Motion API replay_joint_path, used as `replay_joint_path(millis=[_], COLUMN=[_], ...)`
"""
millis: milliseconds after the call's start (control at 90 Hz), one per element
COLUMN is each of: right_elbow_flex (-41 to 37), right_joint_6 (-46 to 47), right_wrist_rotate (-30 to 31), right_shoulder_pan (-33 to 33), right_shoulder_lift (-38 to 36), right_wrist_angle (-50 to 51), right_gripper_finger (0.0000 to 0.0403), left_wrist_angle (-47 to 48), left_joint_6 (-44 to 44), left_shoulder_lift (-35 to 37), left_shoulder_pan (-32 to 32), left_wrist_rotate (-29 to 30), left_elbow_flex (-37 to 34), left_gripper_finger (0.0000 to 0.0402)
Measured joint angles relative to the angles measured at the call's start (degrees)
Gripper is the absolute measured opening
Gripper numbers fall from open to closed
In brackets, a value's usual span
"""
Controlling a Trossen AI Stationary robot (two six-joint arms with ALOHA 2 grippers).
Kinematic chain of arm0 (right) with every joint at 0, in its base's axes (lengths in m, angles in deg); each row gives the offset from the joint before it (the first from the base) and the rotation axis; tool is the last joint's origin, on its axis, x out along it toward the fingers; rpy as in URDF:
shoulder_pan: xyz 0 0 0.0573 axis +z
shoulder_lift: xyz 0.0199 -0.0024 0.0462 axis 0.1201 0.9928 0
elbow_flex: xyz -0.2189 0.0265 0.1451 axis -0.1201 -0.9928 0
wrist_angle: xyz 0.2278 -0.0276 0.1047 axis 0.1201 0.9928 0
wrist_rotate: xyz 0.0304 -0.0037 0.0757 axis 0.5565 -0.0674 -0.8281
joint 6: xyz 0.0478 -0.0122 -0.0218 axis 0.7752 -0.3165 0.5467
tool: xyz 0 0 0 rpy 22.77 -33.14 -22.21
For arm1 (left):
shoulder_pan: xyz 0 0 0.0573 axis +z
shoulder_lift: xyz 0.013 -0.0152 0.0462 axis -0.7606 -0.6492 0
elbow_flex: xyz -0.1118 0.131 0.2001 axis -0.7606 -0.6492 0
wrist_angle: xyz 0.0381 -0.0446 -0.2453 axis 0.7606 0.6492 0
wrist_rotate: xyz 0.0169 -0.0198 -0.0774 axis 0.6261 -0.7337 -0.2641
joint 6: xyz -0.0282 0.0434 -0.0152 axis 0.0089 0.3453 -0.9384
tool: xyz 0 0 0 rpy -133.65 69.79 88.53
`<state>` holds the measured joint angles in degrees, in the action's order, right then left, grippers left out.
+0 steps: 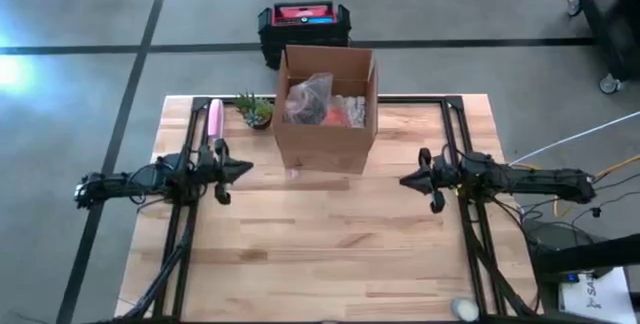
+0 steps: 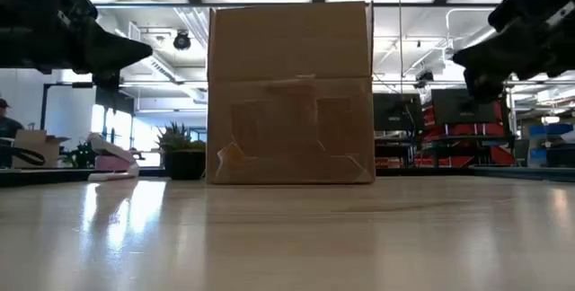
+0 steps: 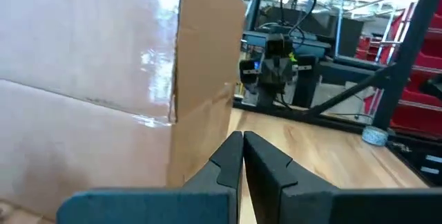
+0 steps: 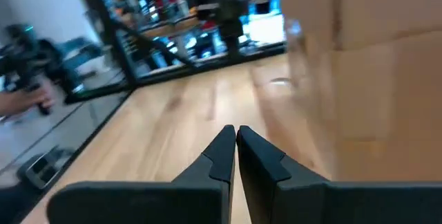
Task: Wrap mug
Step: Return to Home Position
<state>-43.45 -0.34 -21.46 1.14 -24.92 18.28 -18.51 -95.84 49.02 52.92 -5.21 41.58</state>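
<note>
Open box point(image 1: 325, 134); wooden table point(image 1: 330, 254); concrete floor point(image 1: 80, 24)

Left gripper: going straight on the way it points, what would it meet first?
Probably the right gripper, facing it across the table; the left gripper seems to just clear the cardboard box, though depth is unclear.

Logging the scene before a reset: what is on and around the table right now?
box: one, brown cardboard, far middle of table, top open.
wrapped bundles: apparently two, clear wrap over dark and orange, inside box.
plant: one, green in dark pot, left of box.
pink tool: one, far left, beside plant.
roll: one, whitish, near right edge.
case: one, black and red, floor behind table.
table: one, light wood.
left gripper: fingers shut, empty, left of box.
right gripper: fingers shut, empty, right of box.
</note>
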Motion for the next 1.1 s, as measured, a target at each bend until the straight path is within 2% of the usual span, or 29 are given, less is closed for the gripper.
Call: replay_joint_path(millis=[144, 289, 1100], right_elbow_flex=[0.0, 0.0, 0.0], right_joint_6=[-1.6, -4.0, -8.4], right_wrist_rotate=[3.3, 1.8, 0.2], right_shoulder_pan=[0.0, 0.2, 0.1], right_shoulder_lift=[-3.2, -8.4, -6.8], right_wrist_angle=[3.5, 3.3, 3.1], right_gripper_finger=[0.0003, 0.0003, 0.0003], left_wrist_angle=[0.0, -0.1, -0.2], left_joint_6=[-0.2, -0.2, -0.2], left_shoulder_lift=[-0.7, -1.7, -9.2], left_shoulder_pan=[0.0, 0.0, 0.0], left_wrist_rotate=[0.0, 0.0, -0.1], left_elbow_flex=[0.0, 0.0, 0.0], left_gripper_finger=[0.0000, 0.0000, 0.0000])
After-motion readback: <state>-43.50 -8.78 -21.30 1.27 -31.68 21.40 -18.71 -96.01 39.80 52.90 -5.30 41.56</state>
